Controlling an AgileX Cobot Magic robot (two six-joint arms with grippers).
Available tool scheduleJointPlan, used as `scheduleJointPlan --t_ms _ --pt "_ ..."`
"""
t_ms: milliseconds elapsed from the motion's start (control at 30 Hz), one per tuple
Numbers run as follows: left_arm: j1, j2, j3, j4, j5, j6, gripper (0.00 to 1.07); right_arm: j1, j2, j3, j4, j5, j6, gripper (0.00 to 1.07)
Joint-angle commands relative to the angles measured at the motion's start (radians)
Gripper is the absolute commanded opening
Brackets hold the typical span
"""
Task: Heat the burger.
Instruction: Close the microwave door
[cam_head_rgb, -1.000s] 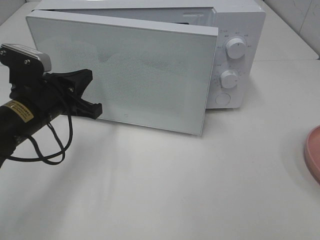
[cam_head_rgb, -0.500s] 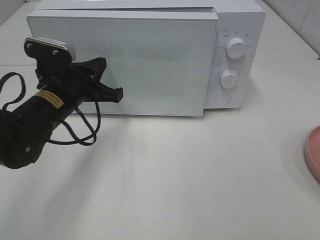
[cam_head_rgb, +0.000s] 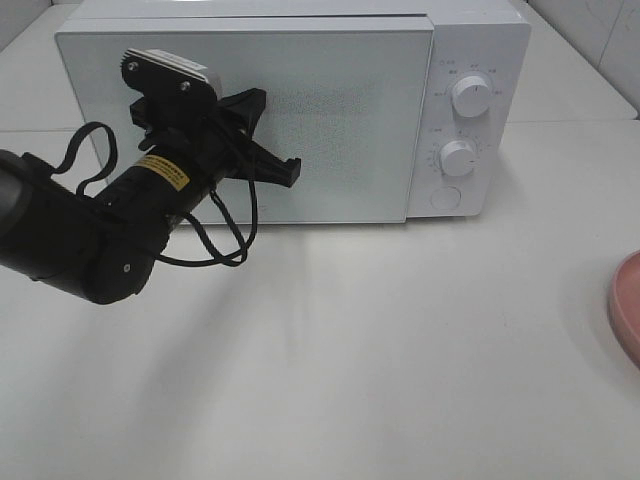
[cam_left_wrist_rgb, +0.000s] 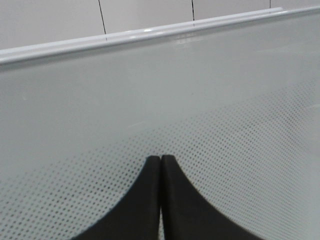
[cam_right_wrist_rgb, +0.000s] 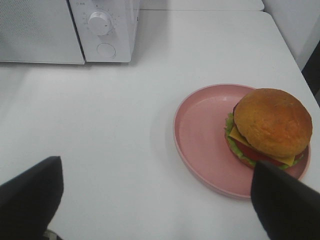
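The burger (cam_right_wrist_rgb: 272, 122), with a glossy golden bun, lettuce and cheese, sits on the right side of a round pink plate (cam_right_wrist_rgb: 200, 135) in the right wrist view. My right gripper (cam_right_wrist_rgb: 155, 167) hangs wide open above the table in front of the plate, holding nothing. It is out of the exterior view. The white microwave (cam_head_rgb: 470, 60) stands at the back with its door (cam_head_rgb: 350, 110) closed. My left gripper (cam_head_rgb: 280, 168) is shut, with its joined fingertips (cam_left_wrist_rgb: 160, 159) against the door's dotted front.
Two round knobs (cam_head_rgb: 470, 96) and a round button (cam_head_rgb: 443, 197) sit on the microwave's right panel. Only the pink plate's edge (cam_head_rgb: 625, 310) shows at the right border of the exterior view. White table (cam_head_rgb: 400, 380) spreads in front of the microwave.
The microwave door has swung from ajar to closed. My left gripper moved right and toward the microwave, staying shut against the door. The right gripper stays open.
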Motion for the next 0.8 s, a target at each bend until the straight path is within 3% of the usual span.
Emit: scheduleJointPlan --t_ms 33,133,200,300,467,800 --pt "0.024 0.005 -0.061 -0.12 0.018 0.009 0.0 -0.008 -0.019 0.002 0.001 0.006 -0.009 0.98" --pt "0.024 0.033 -0.11 -0.12 0.018 0.013 0.0 -0.008 -0.019 0.002 0.001 0.006 -0.009 0.98" --pt "0.024 0.089 -0.218 -0.121 0.107 0.033 0.0 -0.008 -0.019 0.002 0.001 0.006 -0.009 0.98" --pt "0.024 0.111 -0.289 -0.121 0.181 0.069 0.0 -0.008 -0.019 0.002 0.001 0.006 -0.009 0.98" --pt "0.005 0.113 -0.349 -0.118 0.192 0.072 0.0 -0.008 -0.019 0.002 0.001 0.006 -0.009 0.98" --pt "-0.061 0.087 -0.365 -0.12 0.199 0.085 0.0 -0.008 -0.019 0.002 0.001 0.006 -0.009 0.98"
